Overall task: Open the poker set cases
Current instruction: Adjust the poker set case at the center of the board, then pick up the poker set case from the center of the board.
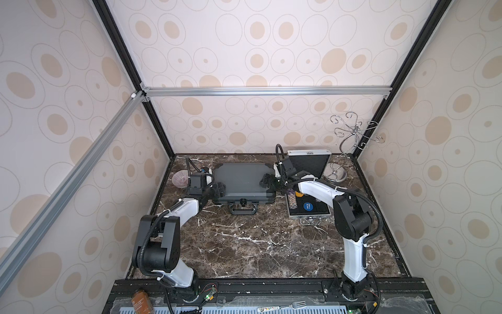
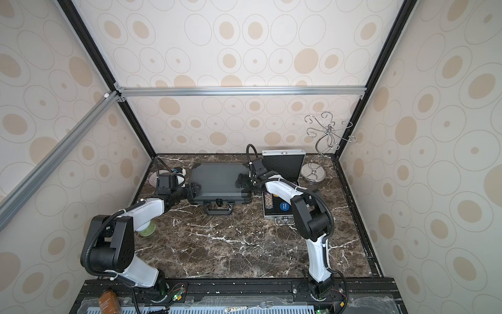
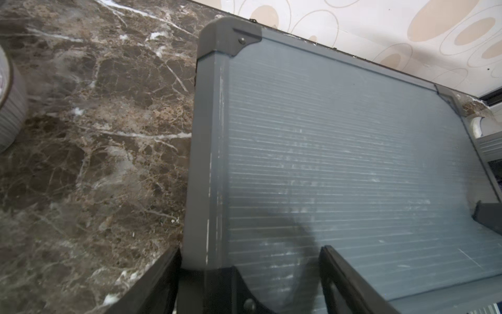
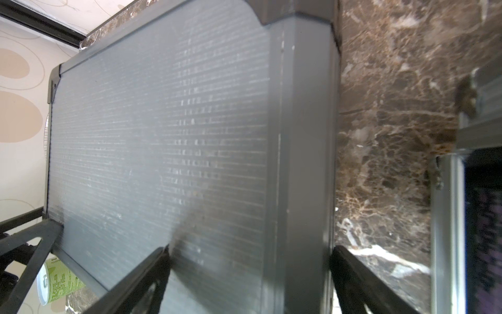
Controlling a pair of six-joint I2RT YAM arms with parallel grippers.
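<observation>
In both top views the larger dark grey case (image 1: 243, 182) (image 2: 218, 180) lies flat at the back middle of the marble table. Its lid is down and its black handle (image 1: 242, 210) faces the front. My left gripper (image 1: 220, 190) (image 3: 250, 271) is open astride the case's left side rim, one finger over the ribbed lid (image 3: 339, 163) and one outside the edge. My right gripper (image 1: 266, 181) (image 4: 250, 269) is open astride the right rim in the same way. The smaller silver case (image 1: 309, 216) stands open to the right, its lid (image 1: 312, 163) upright, with chips and a blue disc inside.
A chrome wire stand (image 1: 353, 133) on a round base is at the back right corner. A ribbed shell-like dish (image 1: 180, 179) sits behind my left gripper. A green cup (image 2: 146, 229) stands under my left arm. A brown bottle (image 1: 141, 299) and a fork (image 1: 296, 304) lie on the front ledge.
</observation>
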